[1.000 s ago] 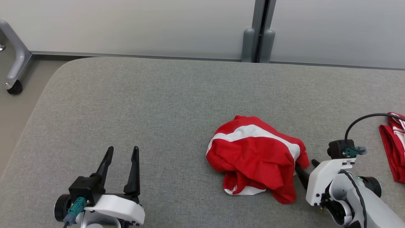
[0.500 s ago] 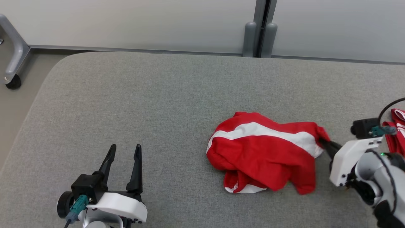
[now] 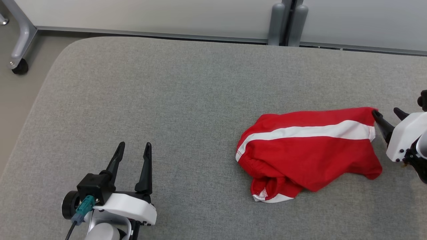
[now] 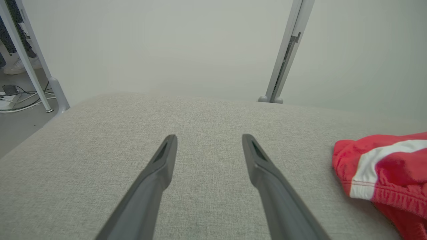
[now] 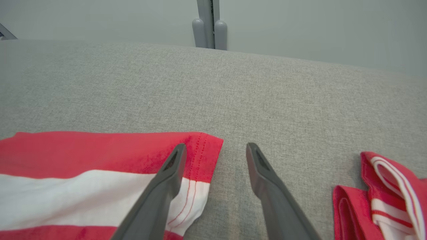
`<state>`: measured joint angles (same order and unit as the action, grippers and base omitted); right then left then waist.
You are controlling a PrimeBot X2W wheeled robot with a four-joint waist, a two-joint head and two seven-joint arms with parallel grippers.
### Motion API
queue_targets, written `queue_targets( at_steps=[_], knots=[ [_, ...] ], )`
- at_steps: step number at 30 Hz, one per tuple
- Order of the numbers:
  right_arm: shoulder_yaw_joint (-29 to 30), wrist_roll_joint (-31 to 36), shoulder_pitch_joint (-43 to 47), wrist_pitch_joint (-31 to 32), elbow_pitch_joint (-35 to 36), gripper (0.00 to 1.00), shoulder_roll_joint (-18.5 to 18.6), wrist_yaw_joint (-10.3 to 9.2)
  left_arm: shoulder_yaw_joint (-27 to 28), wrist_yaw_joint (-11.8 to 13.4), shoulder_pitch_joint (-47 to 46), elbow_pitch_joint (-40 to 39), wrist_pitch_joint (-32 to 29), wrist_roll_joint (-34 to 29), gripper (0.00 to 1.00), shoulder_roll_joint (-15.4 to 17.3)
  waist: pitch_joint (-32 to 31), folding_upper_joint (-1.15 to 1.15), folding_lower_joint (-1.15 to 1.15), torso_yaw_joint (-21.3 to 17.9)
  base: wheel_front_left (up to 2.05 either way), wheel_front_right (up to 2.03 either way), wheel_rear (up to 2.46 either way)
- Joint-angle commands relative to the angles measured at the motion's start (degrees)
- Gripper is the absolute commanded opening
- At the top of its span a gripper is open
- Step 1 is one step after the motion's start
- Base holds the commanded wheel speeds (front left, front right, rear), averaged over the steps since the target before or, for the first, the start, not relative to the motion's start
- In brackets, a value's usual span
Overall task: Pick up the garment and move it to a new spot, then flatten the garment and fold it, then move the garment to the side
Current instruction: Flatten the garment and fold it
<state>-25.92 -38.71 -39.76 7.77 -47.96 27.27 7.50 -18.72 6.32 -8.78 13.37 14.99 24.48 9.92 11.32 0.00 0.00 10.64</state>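
Note:
The garment (image 3: 310, 150) is red with a white stripe. It lies stretched sideways on the grey table (image 3: 166, 100), right of centre, bunched at its near-left end. My right gripper (image 3: 387, 115) is open at the garment's right corner. In the right wrist view the right gripper (image 5: 215, 148) has its left finger (image 5: 166, 180) lying over the hemmed corner of the garment (image 5: 100, 153), and the other finger rests over bare table. My left gripper (image 3: 135, 146) stands open at the lower left, well away from the garment (image 4: 383, 166), with nothing between its fingers (image 4: 160, 166).
A second red and white cloth (image 5: 383, 193) lies folded just right of my right gripper. The table's rounded left edge (image 3: 33, 100) drops to the floor, where a grey frame leg on a caster (image 3: 20, 66) stands. Two grey posts (image 3: 287, 23) rise behind the table.
My right gripper pulled the garment's corner right and away, spreading the bundle out, then opened and let go. The head camera has shifted. The left gripper has stayed still.

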Motion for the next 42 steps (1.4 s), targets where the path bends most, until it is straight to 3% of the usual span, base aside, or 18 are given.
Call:
queue_targets(
  at_steps=[1,17,24,35,42],
  knots=[
    [0.2,-0.1,-0.2,-1.4,-0.6,1.00,-0.5,0.00,0.3,-0.2,-0.7,0.1,0.2,-0.4,1.00,0.1,-1.1,0.00,0.00,-0.5,0.00,0.00,0.00],
    [0.3,-1.6,9.7,-20.3,8.2,1.00,-5.9,0.00,1.2,0.4,3.3,0.0,-0.1,0.2,1.00,1.5,-9.7,0.00,0.00,-7.8,0.00,0.00,0.00],
    [6.2,1.8,16.0,-22.8,14.9,1.00,-8.0,0.01,1.4,1.1,4.8,-1.1,-0.4,0.8,1.00,1.9,-11.1,0.00,0.00,-9.9,0.00,0.00,0.00],
    [19.3,13.3,31.3,-23.0,34.2,1.00,-15.2,0.01,2.4,1.9,6.5,-3.1,-0.1,1.3,1.00,2.0,-11.9,0.00,0.00,-11.5,0.00,0.00,0.00],
    [20.9,16.6,34.6,-23.0,36.3,1.00,-16.6,0.01,2.4,1.9,6.9,-3.1,0.1,1.3,1.00,1.3,-11.6,0.00,0.00,-11.6,0.00,0.00,0.00]
  ],
)
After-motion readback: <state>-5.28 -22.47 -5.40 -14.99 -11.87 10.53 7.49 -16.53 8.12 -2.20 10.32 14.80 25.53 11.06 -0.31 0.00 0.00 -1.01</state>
